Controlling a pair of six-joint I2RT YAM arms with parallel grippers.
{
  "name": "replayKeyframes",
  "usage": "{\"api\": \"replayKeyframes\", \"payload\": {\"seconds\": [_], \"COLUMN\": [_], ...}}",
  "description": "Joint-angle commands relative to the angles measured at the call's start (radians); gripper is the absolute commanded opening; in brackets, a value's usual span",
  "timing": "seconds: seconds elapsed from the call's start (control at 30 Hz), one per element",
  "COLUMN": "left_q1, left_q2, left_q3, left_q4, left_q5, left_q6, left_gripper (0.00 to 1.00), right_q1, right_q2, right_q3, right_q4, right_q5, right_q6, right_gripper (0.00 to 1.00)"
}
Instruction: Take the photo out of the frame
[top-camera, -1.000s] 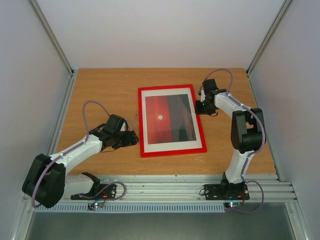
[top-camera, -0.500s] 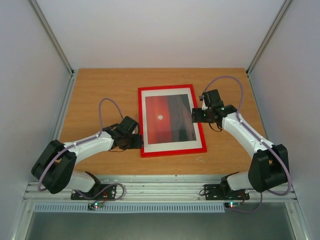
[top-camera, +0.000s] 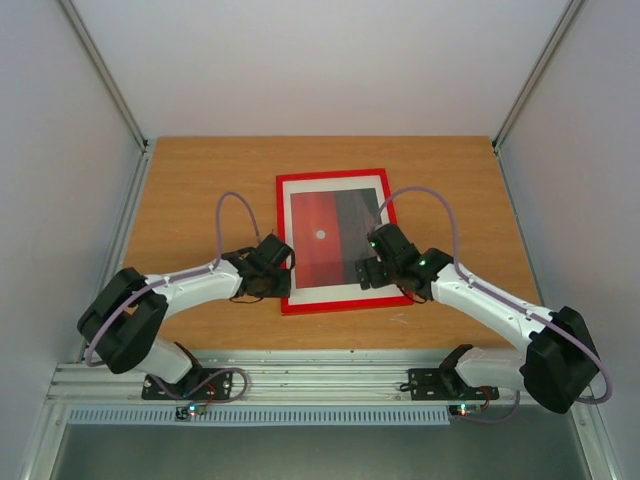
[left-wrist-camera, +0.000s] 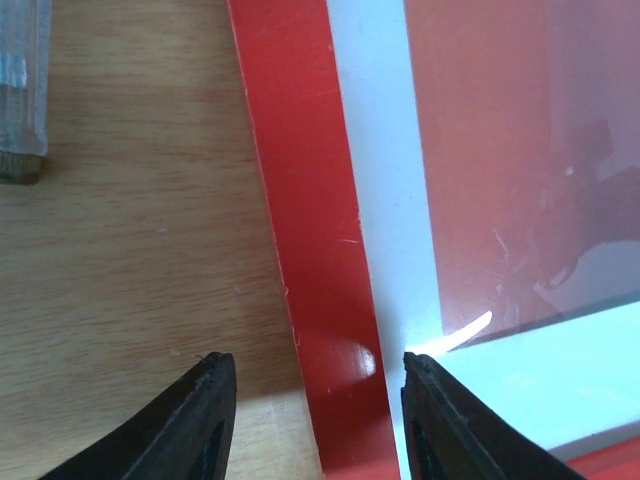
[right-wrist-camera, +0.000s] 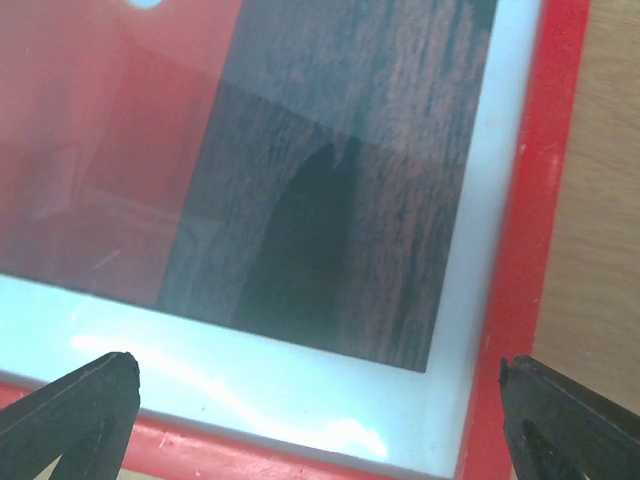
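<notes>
the wooden table (top-camera: 200, 180) carries the frame (top-camera: 345, 303), a thin red rectangle lying flat near the middle, its long sides running away from the arm bases. inside its border sits a white mat (top-camera: 335, 182), and inside that the photo (top-camera: 325, 235), in place within the frame, red with 1 small white sun and a darker right part. the left gripper (top-camera: 283, 278) is low at the frame's left rail near the near-left corner; in its wrist view the 2 fingers (left-wrist-camera: 200, 420) stand apart, 1 over bare wood and 1 over the mat, astride the red rail and grasping nothing. the right gripper (top-camera: 370, 272) hovers over the near-right corner, its jaws spread wide, the fingertips (right-wrist-camera: 95, 395) holding nothing.
</notes>
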Motion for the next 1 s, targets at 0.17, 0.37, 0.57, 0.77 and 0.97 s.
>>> {"api": "replayKeyframes", "payload": {"seconds": [0.17, 0.37, 0.57, 0.77, 0.97], "left_q1": [-0.018, -0.018, -0.009, 0.042, 0.128], "left_q2": [0.053, 0.067, 0.091, 0.142, 0.172], "left_q3": [0.031, 0.061, 0.138, 0.228, 0.297], "left_q4": [0.025, 0.015, -0.002, -0.012, -0.001], "left_q5": [-0.035, -0.055, -0.088, -0.095, -0.031], "left_q6": [-0.01, 0.005, 0.045, 0.095, 0.126], "left_gripper": [0.37, 0.23, 0.16, 0.1, 0.07], "right_q1": [0.135, 0.166, 0.166, 0.208, 0.252], "right_q2": [-0.051, -0.097, -0.134, -0.204, -0.152], "right_q3": [-0.055, -0.061, -0.048, -0.119, -0.147], "right_q4": [0.095, 0.158, 0.194, 0.367, 0.432], "right_q5": [0.141, 0.169, 0.192, 0.138, 0.006], "right_q6": [-0.019, -0.082, -0.143, -0.304, -0.467], "right_gripper": [0.99, 0.99, 0.98, 0.98, 0.95]}}
